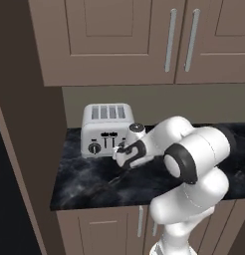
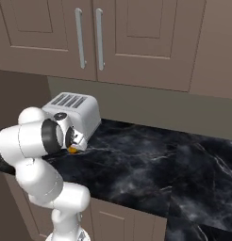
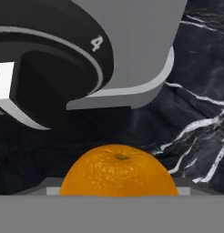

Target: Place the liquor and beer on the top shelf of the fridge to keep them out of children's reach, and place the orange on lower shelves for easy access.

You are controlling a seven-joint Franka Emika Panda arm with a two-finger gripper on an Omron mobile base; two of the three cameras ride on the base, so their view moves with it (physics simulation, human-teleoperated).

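Orange (image 3: 118, 172), round and dimpled, sits gripped between fingers (image 3: 118, 191) on marbled counter (image 3: 196, 113).

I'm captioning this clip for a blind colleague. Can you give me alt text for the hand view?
An orange sits close up at the bottom of the picture, on a black marble counter with white veins. Just behind it looms the lower front corner of a silver toaster, with a large black dial marked 4.

A white robot arm (image 1: 194, 164) is reaching left across a black marble counter (image 1: 84, 187), its hand nearing a silver toaster (image 1: 105, 129).
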